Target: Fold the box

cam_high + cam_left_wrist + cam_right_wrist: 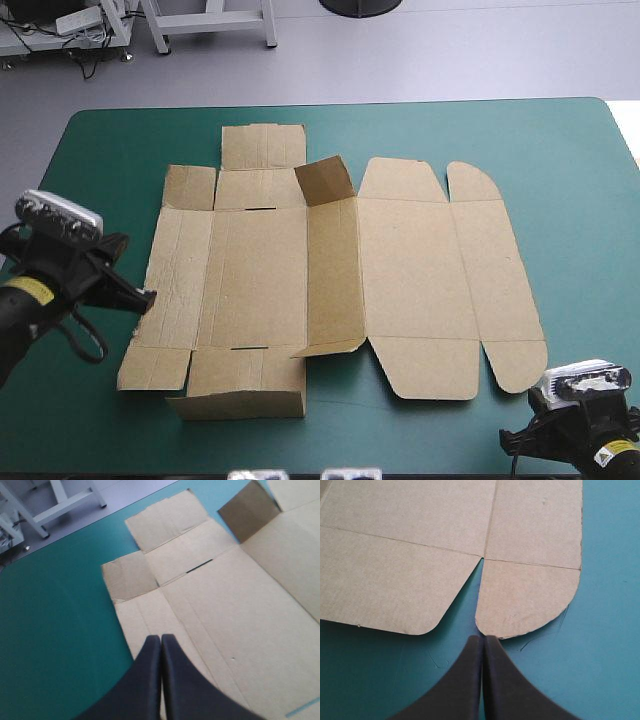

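The brown box [330,270] lies flat on the teal-green surface [560,160], creased, with round flaps [527,597]. The left hand [161,639] and right hand [484,639] are pinched together, holding nothing.

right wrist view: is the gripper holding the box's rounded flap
No, the right gripper is shut on nothing, and the box lies flat ahead of it.

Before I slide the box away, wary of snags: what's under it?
Only the teal-green cover shows around the box; anything beneath the board itself is hidden.
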